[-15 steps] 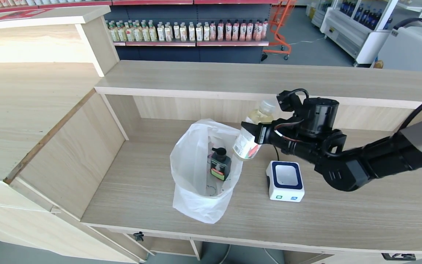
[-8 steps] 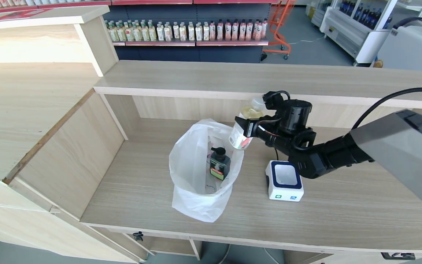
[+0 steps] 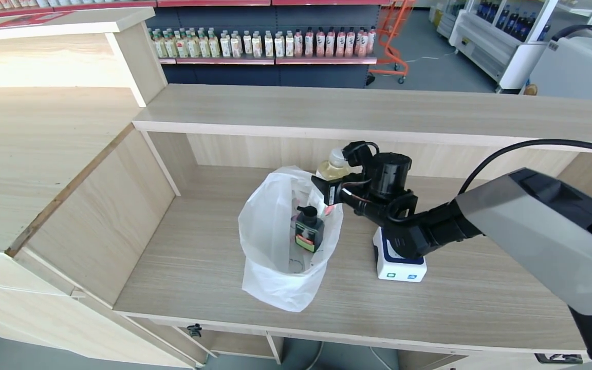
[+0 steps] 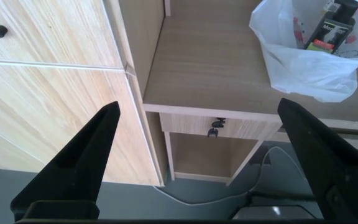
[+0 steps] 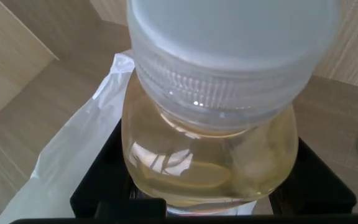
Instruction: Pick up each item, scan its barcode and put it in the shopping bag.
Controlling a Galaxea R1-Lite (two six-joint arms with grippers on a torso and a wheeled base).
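Left wrist view: the left gripper is held well above the counter's height, nearly level, fingers spread wide with nothing between them. This view gives the drawer fronts and a lock under the counter edge.

Head view: the bag stands open on the counter, a dark pump bottle upright inside it. The scanner sits just to the right of the bag, partly covered by the right arm.

The right gripper is clamped on a bottle, cap up and slightly tilted, at the bag's far right rim. Its lower end seems to sit just inside the bag's mouth.

Right wrist view: close on the bottle's white cap and pale yellow liquid, black jaws pressed to both sides of its body, the bag's edge beneath. Drinks shelves stand far behind.
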